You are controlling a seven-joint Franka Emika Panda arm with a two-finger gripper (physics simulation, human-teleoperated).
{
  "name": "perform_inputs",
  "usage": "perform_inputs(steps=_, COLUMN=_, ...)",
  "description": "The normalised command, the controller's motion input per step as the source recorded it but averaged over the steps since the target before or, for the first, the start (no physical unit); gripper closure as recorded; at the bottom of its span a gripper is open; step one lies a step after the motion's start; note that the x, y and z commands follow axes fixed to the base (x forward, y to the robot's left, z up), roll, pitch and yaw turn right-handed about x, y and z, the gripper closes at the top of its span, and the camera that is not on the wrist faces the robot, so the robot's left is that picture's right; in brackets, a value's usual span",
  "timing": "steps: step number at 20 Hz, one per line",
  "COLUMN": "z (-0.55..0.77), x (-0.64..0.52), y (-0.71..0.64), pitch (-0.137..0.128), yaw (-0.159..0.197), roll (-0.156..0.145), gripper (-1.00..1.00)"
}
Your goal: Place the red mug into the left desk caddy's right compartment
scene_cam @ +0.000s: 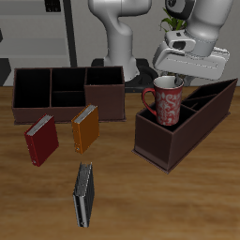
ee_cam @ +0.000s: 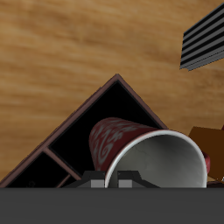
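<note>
The red mug [scene_cam: 167, 103] hangs upright from my gripper [scene_cam: 171, 82], which is shut on its rim. It is over the wide end section [scene_cam: 155, 131] of the diagonal dark brown caddy [scene_cam: 192, 127], the end nearer the table's front edge, with its base about level with the caddy's wall tops. I cannot tell whether it touches the caddy. In the wrist view the mug's grey-white inside [ee_cam: 166, 162] and red side [ee_cam: 109, 140] show in the lower part of the frame above the caddy's corner [ee_cam: 111, 80] and a dark compartment floor [ee_cam: 74, 131]. The handle points away from the caddy.
A second brown caddy [scene_cam: 66, 89] squared to the desk edge stands farther back. A red book [scene_cam: 40, 139], an orange book [scene_cam: 84, 127] and a dark striped book [scene_cam: 84, 194] stand upright on the wooden table [scene_cam: 187, 206]. The striped book also shows in the wrist view [ee_cam: 206, 39].
</note>
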Motion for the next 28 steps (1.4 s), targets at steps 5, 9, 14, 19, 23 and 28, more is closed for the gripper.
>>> perform_inputs(steps=5, z=-0.17, x=0.02, y=0.01, pitch=0.032, yaw=-0.018, roll=-0.004, gripper=1.0)
perform_inputs(steps=9, z=-0.18, x=0.04, y=0.11, pitch=0.029, yaw=0.004, roll=0.014, gripper=1.0)
perform_inputs(steps=14, z=-0.17, x=0.03, y=0.08, pitch=0.03, yaw=-0.001, roll=0.009, gripper=1.0)
perform_inputs(steps=19, z=-0.17, x=0.04, y=0.01, pitch=0.026, yaw=0.007, roll=-0.002, gripper=1.0)
perform_inputs(steps=23, z=-0.17, x=0.03, y=-0.04, pitch=0.048, yaw=-0.022, roll=0.004, gripper=1.0)
perform_inputs(steps=28, z=-0.22, x=0.06, y=0.04, pitch=0.031, yaw=0.003, roll=0.001, gripper=1.0)
